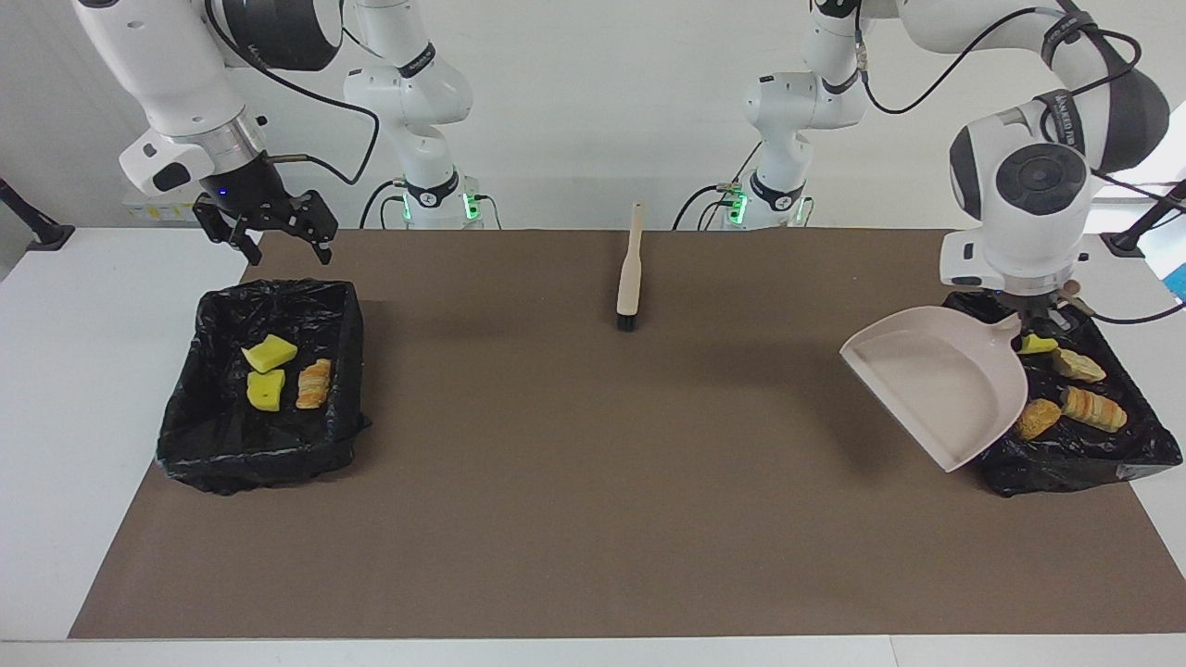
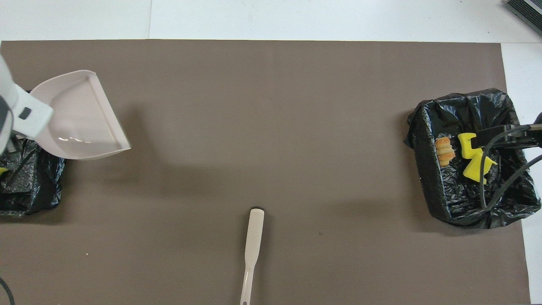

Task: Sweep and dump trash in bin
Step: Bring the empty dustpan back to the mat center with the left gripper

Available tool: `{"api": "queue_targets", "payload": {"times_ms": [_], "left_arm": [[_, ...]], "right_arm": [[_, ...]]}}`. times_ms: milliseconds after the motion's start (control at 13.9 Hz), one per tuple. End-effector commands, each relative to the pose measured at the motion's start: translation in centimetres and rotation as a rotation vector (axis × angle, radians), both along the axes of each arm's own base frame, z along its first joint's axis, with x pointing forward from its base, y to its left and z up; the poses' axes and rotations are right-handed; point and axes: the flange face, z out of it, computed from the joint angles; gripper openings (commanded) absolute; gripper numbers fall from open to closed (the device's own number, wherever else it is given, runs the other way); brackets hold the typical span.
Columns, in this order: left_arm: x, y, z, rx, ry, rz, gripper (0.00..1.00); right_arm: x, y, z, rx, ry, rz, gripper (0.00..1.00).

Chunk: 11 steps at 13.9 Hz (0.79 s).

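On the brown mat [image 1: 593, 482] that covers the counter [image 1: 83, 389], two bins lined with black bags stand at opposite ends. The bin at the right arm's end [image 1: 261, 384] holds three scraps of trash: two yellow sponge chunks [image 1: 269, 353] and one golden pastry piece [image 1: 313, 383]. The bin at the left arm's end [image 1: 1084, 454] holds four more: a yellow sponge chunk [image 1: 1036, 345] and three tan bread pieces [image 1: 1093, 409].

The left gripper [image 1: 1040, 320] is closed on the handle of a beige dustpan [image 1: 936, 384]. It holds the pan in the air, tilted, over the inner edge of that bin, with its open mouth over the mat. The pan is empty.

The right gripper [image 1: 278, 248] hangs in the air with its fingers spread wide, holding nothing, over the other bin.

A brush with a pale wooden handle [image 1: 630, 273] lies flat on the mat midway between the bins, close to the robots, its dark bristles pointing away from them.
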Motion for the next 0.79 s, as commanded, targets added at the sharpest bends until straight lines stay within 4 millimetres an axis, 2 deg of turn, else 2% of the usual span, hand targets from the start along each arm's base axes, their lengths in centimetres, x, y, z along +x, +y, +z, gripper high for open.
{"api": "queue_targets", "payload": {"times_ms": [0, 72, 359, 575, 718], "left_arm": [[-0.4, -4.6, -2.8, -0.053, -0.049, 0.183, 0.00], [-0.4, -6.4, -3.5, -0.055, -0.077, 0.240, 0.00], [-1.4, -16.2, -7.2, -0.113, -0.148, 0.486, 0.00], [-3.1, -23.8, -8.0, -0.188, -0.196, 0.713, 0.00], [-4.1, -27.2, -7.7, -0.227, -0.200, 0.827, 0.00]], "right_arm": [[-0.5, 0.3, 0.0, 0.012, -0.009, -0.014, 1.00], [-0.4, 0.5, 0.0, 0.018, -0.012, -0.010, 1.00], [-0.3, 1.0, 0.0, 0.005, -0.013, 0.005, 1.00], [-0.2, 0.7, 0.1, 0.011, -0.015, -0.008, 1.00], [-0.2, 0.9, 0.1, 0.009, -0.015, -0.003, 1.00]]}}
